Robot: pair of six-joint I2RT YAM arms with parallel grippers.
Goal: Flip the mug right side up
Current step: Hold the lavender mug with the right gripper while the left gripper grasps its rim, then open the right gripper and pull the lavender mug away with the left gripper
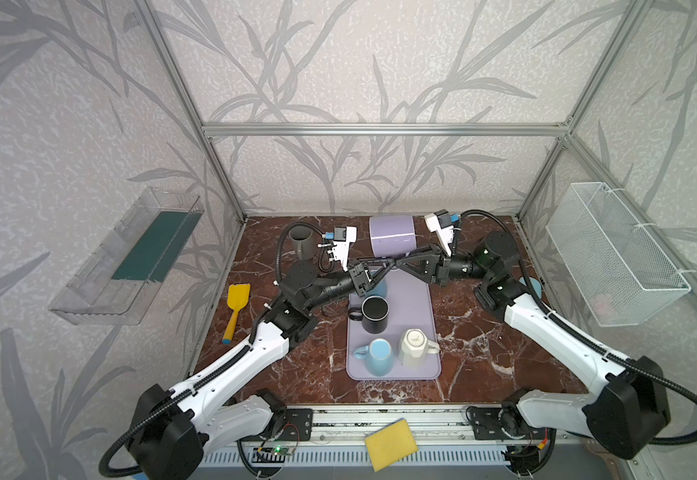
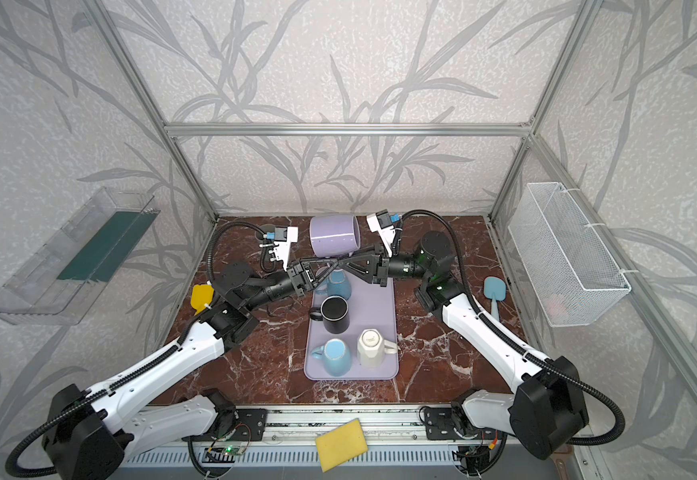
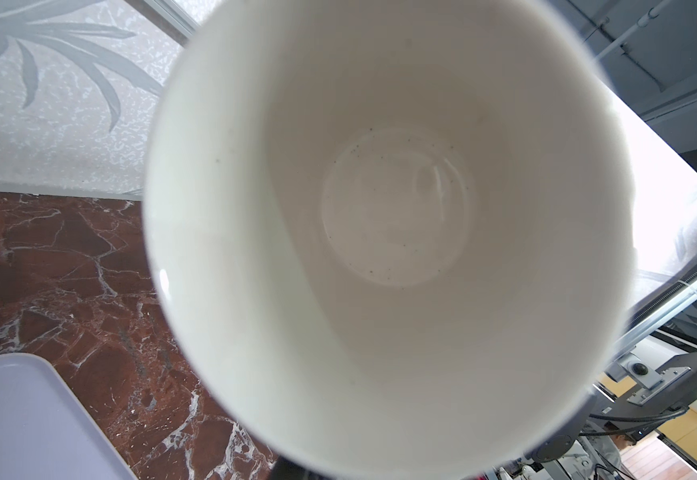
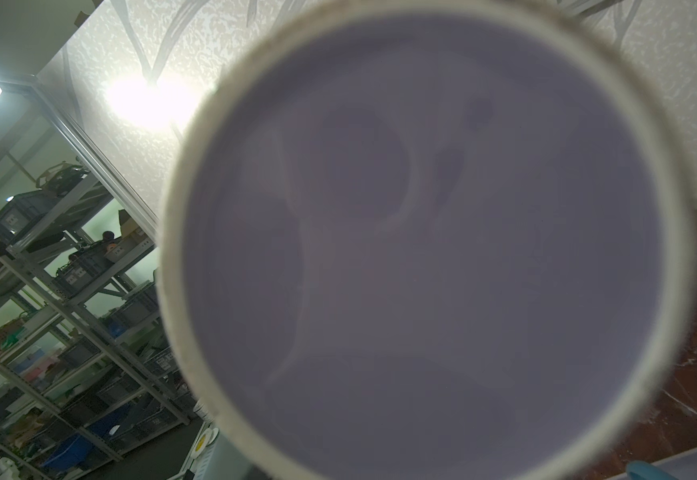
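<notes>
Red-brown marble tabletop (image 1: 484, 353) carries a long lilac rubber tray (image 1: 417, 299). Above the tray's far end, a glossy lilac ceramic mug (image 1: 391, 239), white inside, hangs on its side, mouth toward the left arm. Beneath it, the left gripper (image 1: 390, 262) is pinched tight on the mug. The right gripper (image 1: 401, 264) meets it tip to tip, but I cannot tell whether its jaws are apart or together.

Mug (image 3: 388, 232) rim cropped, blurred
</notes>
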